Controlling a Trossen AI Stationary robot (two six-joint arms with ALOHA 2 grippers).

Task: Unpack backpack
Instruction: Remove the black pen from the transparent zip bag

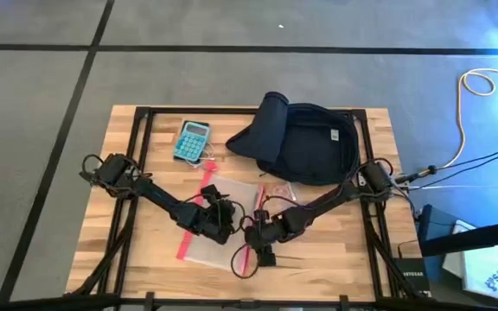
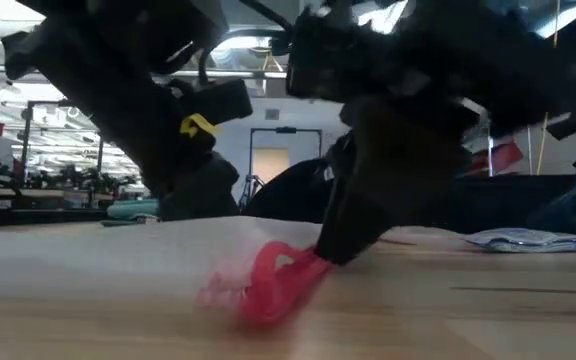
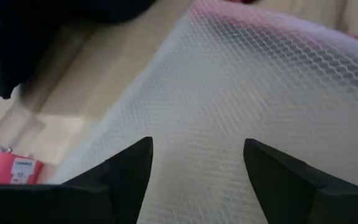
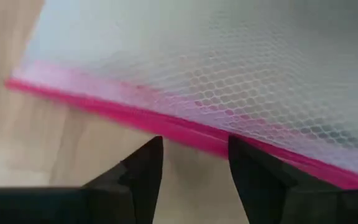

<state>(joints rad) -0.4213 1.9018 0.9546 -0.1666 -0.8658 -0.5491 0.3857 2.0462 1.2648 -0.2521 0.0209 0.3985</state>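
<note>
The dark navy backpack (image 1: 305, 142) lies on the table's far right part. A clear mesh pouch (image 1: 232, 192) with red edges lies flat near the table's middle. My left gripper (image 1: 219, 223) stands open low over the pouch's mesh (image 3: 241, 81), fingers pointing down. My right gripper (image 1: 262, 250) is open at the pouch's near right corner, and the red edge (image 4: 191, 127) runs just past its fingertips. My left gripper is close above the pouch's mesh, and I cannot tell whether it touches it. My right gripper has a fingertip (image 2: 333, 245) against the pouch's red edge (image 2: 278, 280), coming slanting down from the table's right. The edge curls up off the table there, and the fingers are not closed on it.
A teal calculator (image 1: 192, 141) lies at the far left of the backpack, with a small pink object (image 3: 11, 169) near it. A small clear packet (image 1: 275, 190) lies between pouch and backpack. Bare wood shows along the near edge and at the left.
</note>
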